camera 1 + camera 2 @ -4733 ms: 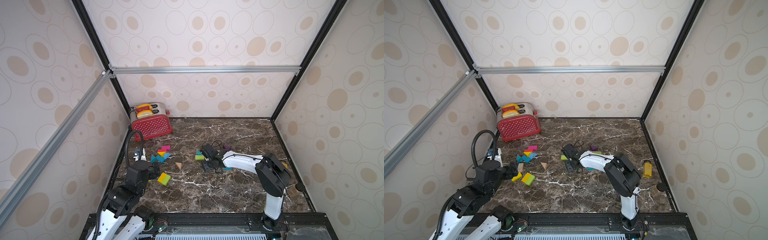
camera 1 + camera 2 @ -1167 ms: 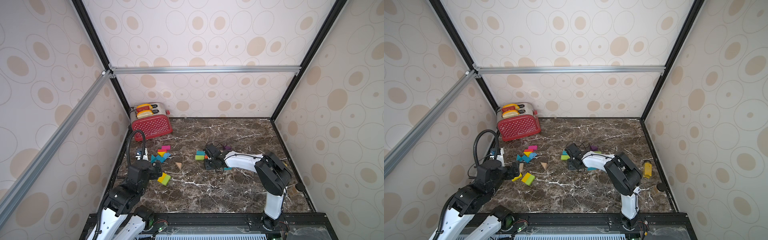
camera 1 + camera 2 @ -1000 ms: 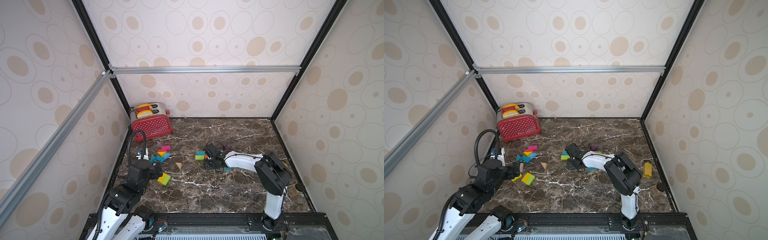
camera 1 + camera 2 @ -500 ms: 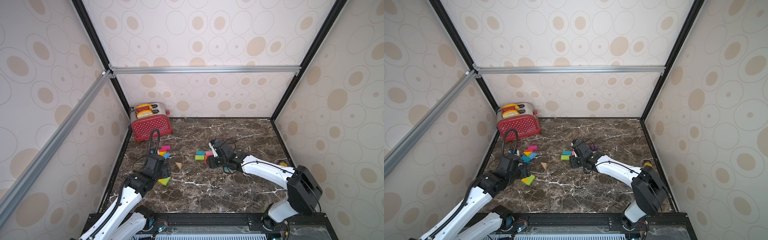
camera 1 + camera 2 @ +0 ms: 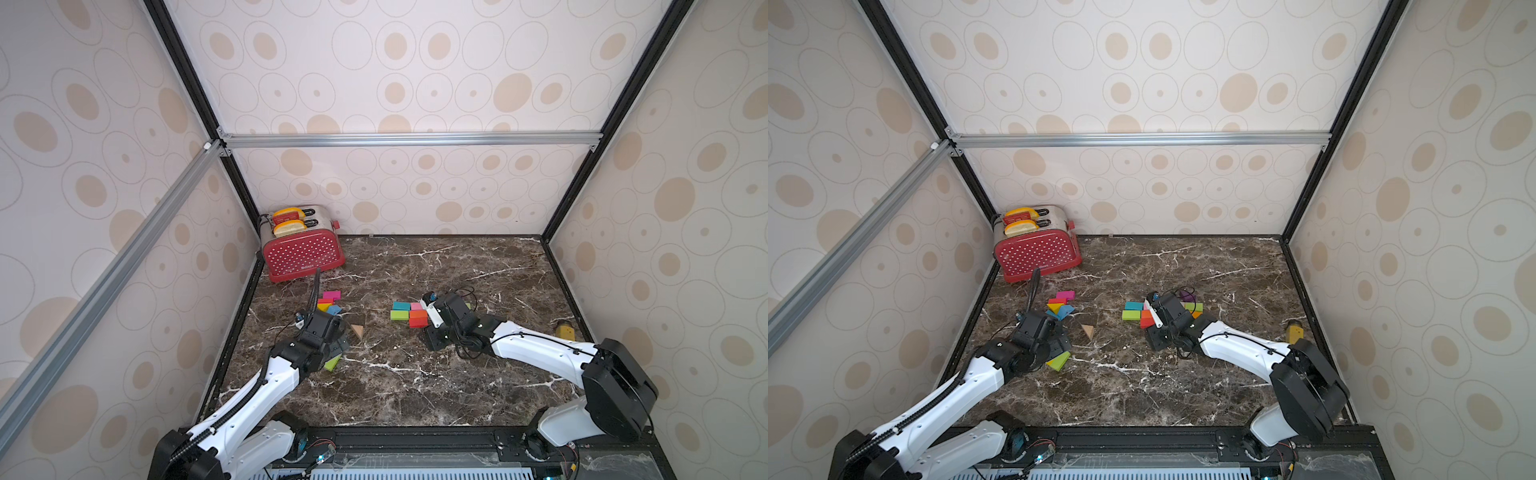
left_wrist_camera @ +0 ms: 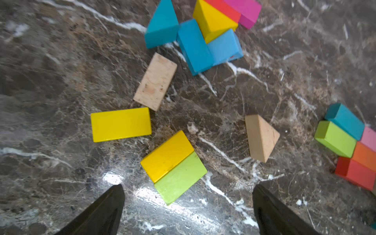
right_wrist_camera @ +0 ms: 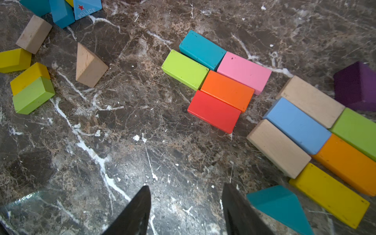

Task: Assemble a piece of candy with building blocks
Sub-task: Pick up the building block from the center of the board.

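Reaching farther over the marble [image 7: 142, 142] than a second ago, holding left gripper [image 6: 188, 188] wide apart, empty, near yellow-green pair [image 6: 173, 162], right gripper [image 7: 186, 185] parted, empty, beside the building blocks [image 7: 221, 89] laid mid-table, risking its finger [image 7: 240, 209] nudging the adjacent teal wedge [image 7: 278, 205].

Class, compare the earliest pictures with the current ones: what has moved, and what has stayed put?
The left claw reached forward and now hovers, open, over the paired yellow brick and green brick. The right arm rose a little; the right claw, open and empty, drew back from the red brick. A teal brick stayed nearby. The toaster and wooden wedge stayed.
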`<state>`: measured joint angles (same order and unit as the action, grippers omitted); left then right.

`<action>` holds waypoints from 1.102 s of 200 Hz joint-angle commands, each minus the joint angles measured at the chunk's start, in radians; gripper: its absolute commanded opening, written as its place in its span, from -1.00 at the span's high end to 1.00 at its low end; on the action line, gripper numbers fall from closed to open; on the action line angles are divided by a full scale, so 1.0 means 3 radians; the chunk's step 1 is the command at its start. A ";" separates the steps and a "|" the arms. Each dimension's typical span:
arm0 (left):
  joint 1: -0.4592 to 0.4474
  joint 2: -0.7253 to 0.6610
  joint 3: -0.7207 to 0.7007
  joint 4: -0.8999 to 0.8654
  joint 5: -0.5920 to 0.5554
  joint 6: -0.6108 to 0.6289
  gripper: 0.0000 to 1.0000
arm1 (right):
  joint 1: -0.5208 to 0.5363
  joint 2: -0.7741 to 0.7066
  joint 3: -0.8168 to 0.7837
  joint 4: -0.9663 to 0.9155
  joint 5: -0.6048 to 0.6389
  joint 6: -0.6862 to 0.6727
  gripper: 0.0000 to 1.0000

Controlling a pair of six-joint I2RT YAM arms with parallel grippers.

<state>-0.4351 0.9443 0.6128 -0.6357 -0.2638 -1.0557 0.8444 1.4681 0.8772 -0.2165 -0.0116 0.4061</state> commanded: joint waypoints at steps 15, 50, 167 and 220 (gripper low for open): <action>-0.0002 -0.0443 -0.0312 0.0220 -0.0348 -0.0492 -0.98 | -0.0031 -0.0102 -0.0060 0.0054 -0.0074 -0.0055 -0.21; 0.0003 -0.0433 -0.0463 0.0238 -0.0232 -0.0624 -0.90 | -0.0035 -0.0103 -0.0086 0.0059 -0.0079 -0.0063 -0.21; -0.0066 0.1149 0.0147 0.0179 0.0277 -0.1005 -0.70 | -0.0058 -0.0169 -0.0207 0.0046 -0.0063 -0.0095 -0.21; -0.0204 0.1300 0.0212 0.0164 0.0171 -0.1103 -0.88 | -0.0055 -0.0091 -0.0199 0.0072 -0.0120 -0.0077 -0.21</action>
<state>-0.4847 1.3193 0.6464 -0.5812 -0.1825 -1.3437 0.8322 1.4391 0.8246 -0.1944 -0.0338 0.3843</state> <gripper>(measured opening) 0.936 0.603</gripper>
